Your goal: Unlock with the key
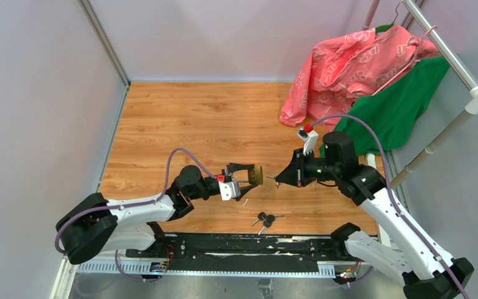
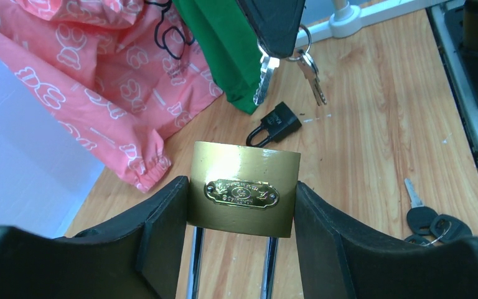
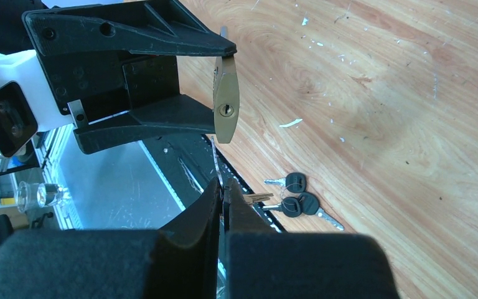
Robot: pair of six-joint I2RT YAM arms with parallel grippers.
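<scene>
My left gripper (image 1: 248,175) is shut on a brass padlock (image 1: 256,175) and holds it above the table, shackle toward the wrist. In the left wrist view the padlock (image 2: 244,187) sits clamped between the two pads. My right gripper (image 1: 284,177) is shut on a silver key (image 2: 263,78), with a second key (image 2: 312,76) dangling from its ring. In the right wrist view the key's thin blade (image 3: 215,159) points up at the padlock (image 3: 226,124), just below its keyhole (image 3: 226,110). The key tip stands a short gap from the lock body.
A bunch of black-headed keys (image 1: 264,219) lies on the wooden table near the front rail. A small black padlock (image 2: 275,124) lies beyond the brass one. A pink garment (image 1: 355,62) and a green garment (image 1: 404,106) hang from a white rack (image 1: 467,75) at back right.
</scene>
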